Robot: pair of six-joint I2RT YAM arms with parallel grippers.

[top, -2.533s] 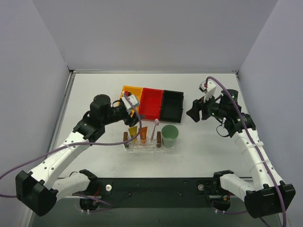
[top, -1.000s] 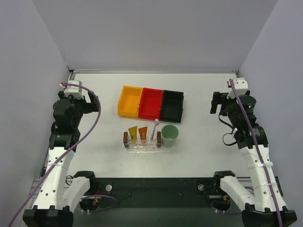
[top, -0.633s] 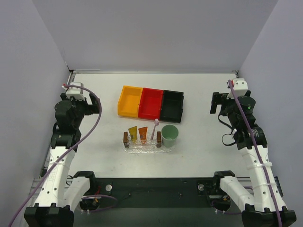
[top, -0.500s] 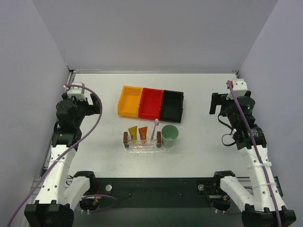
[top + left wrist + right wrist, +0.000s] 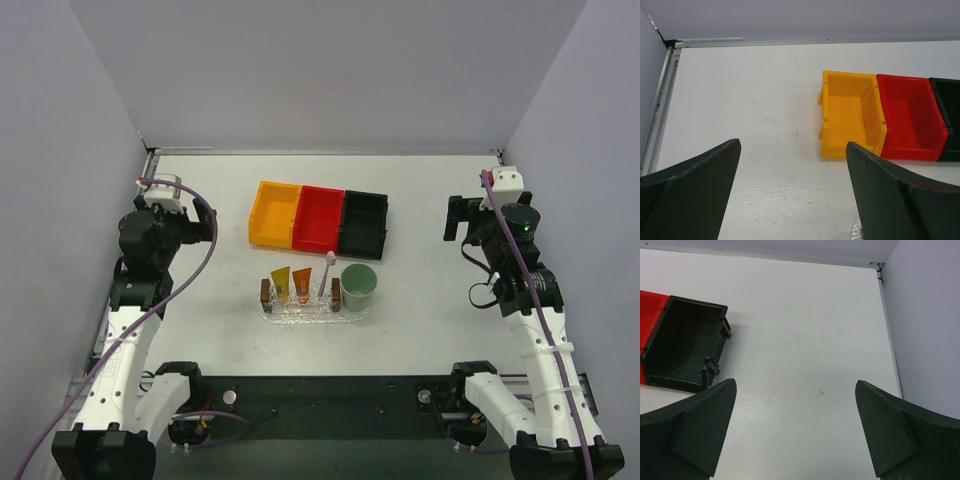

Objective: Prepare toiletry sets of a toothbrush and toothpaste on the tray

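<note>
Yellow tube (image 5: 281, 284), orange tube (image 5: 301, 284) and toothbrush (image 5: 327, 275) rest on the tray (image 5: 315, 316) near the front edge; left gripper (image 5: 792, 145) and right gripper (image 5: 795, 382) gape empty.

On the tray (image 5: 318, 314), from its left end to its right, stand: 1 small block (image 5: 266, 291), the left toothpaste tube (image 5: 280, 283), the right toothpaste tube (image 5: 302, 285), the toothbrush (image 5: 328, 276), a 2nd small block (image 5: 336, 295), a cup (image 5: 358, 286); behind the tray, apart from it, 3 bins sit touching in a row: the left bin (image 5: 275, 213), the middle bin (image 5: 320, 217), the right bin (image 5: 364, 220); the left gripper (image 5: 203, 216) hangs well left of the tray and behind it, the right gripper (image 5: 452, 217) well right and behind.
</note>
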